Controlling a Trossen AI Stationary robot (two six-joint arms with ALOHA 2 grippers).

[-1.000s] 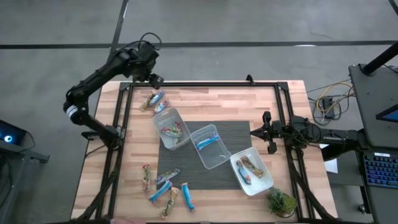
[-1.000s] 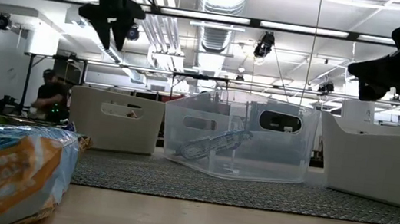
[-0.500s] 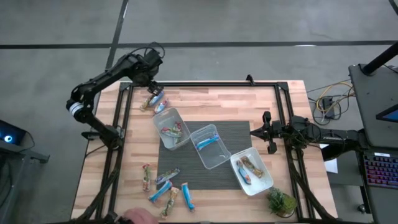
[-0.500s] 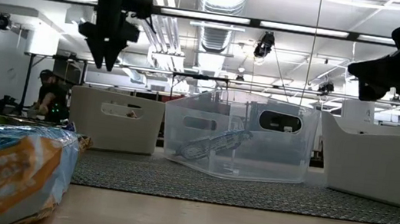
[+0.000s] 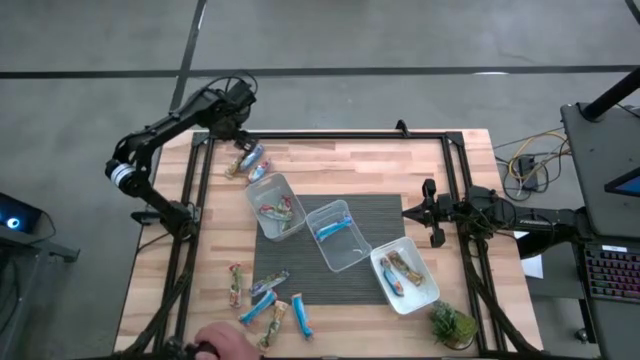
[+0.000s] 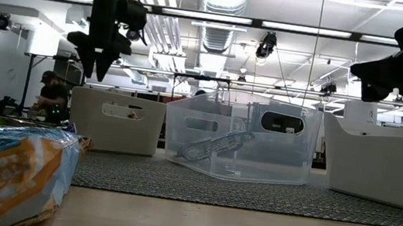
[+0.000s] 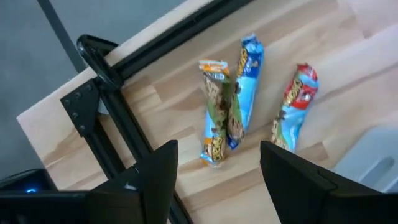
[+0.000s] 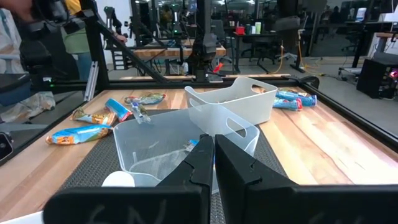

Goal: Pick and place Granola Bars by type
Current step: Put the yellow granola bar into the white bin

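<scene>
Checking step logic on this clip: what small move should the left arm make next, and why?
Probably straight down. The left gripper hangs with jaws open above three bars lying loose on the wood near the table's far left corner, the tan bar nearest between them. None is held yet, so lowering around it comes before closing. The right gripper waits shut.

granola bars (image 5: 266,300) in blue, tan wrappers, flat in two table clusters, some in tubs
</scene>
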